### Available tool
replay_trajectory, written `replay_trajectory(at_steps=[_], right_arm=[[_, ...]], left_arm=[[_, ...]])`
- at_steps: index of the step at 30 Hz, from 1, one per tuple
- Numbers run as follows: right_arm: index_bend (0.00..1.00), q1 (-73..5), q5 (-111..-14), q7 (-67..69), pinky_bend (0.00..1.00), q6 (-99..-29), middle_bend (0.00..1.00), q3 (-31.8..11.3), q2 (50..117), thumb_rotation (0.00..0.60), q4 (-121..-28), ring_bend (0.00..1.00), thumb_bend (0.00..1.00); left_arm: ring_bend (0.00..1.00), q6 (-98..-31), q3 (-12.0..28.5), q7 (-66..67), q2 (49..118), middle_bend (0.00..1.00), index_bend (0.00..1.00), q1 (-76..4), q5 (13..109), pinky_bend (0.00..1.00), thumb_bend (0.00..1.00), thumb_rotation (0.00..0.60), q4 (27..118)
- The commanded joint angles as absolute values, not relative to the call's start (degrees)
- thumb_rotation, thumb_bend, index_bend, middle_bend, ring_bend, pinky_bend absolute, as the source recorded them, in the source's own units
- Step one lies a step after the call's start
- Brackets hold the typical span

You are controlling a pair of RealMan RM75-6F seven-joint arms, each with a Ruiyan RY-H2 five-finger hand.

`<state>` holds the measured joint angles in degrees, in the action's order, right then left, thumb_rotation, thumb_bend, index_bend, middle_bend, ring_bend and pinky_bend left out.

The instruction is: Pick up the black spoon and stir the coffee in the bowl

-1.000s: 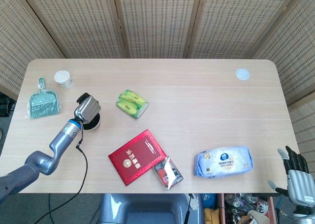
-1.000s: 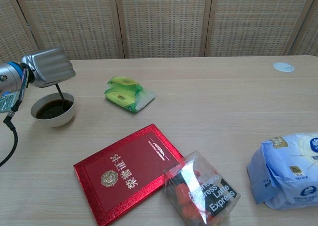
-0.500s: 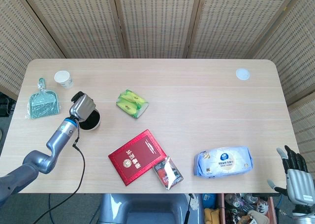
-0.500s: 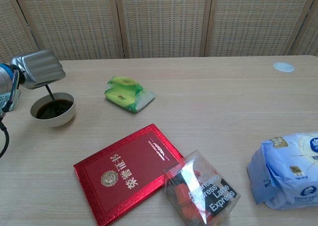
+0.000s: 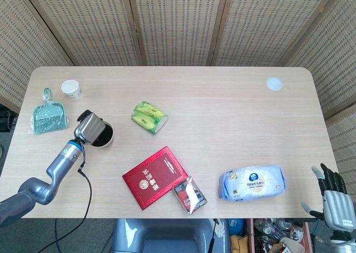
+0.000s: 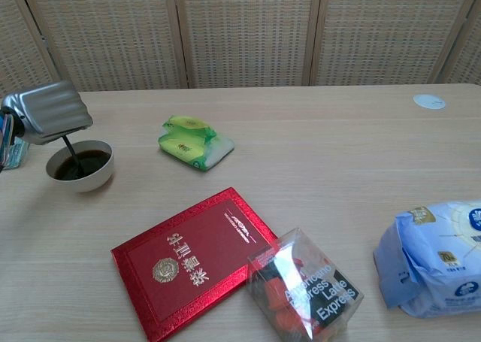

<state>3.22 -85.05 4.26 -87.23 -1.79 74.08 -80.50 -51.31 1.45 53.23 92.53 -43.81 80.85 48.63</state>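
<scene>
A white bowl [image 6: 94, 179] of dark coffee [image 6: 86, 164] stands on the left part of the table; the head view shows the bowl [image 5: 105, 138] partly under my left hand. My left hand [image 6: 46, 112] [image 5: 89, 127] hovers over the bowl's left side and grips the black spoon [image 6: 72, 154], whose thin handle slants down into the coffee. The spoon's tip is hidden in the liquid. My right hand [image 5: 335, 200] hangs off the table's front right corner, fingers apart, holding nothing.
A green packet [image 6: 192, 142] lies right of the bowl. A red booklet [image 6: 189, 258], a clear coffee-sachet box [image 6: 304, 284] and a blue-white tissue pack [image 6: 436, 258] lie along the front. A teal dustpan [image 5: 49, 118], paper cup [image 5: 72, 89] and white lid [image 5: 273, 84] sit further back.
My left hand has moved left across the bowl with the spoon, whose handle now enters the coffee nearer the left side. The right hand has stayed put.
</scene>
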Motion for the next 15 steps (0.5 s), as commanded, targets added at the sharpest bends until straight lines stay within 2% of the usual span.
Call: replay_trajectory(at_steps=[1,15], right_arm=[[0.0,3.3,-84.9,4.32,0.0,-87.21,0.0,-1.79,74.08,0.6,-80.42,0.0,0.24],[0.0,3.67,-84.21,3.57,0.0,-87.36,0.0,-1.93,73.86,0.6,-80.9,0.0,0.24]], left_arm=[[0.71,-51.01,1.87,53.73,92.82,0.78,0.67,-44.46,80.73,0.74,0.45,0.6,49.14],[0.71,-49.67,4.49,56.97,95.8,0.78,0.67,-46.76,77.68,0.74,0.45,0.6,46.48]])
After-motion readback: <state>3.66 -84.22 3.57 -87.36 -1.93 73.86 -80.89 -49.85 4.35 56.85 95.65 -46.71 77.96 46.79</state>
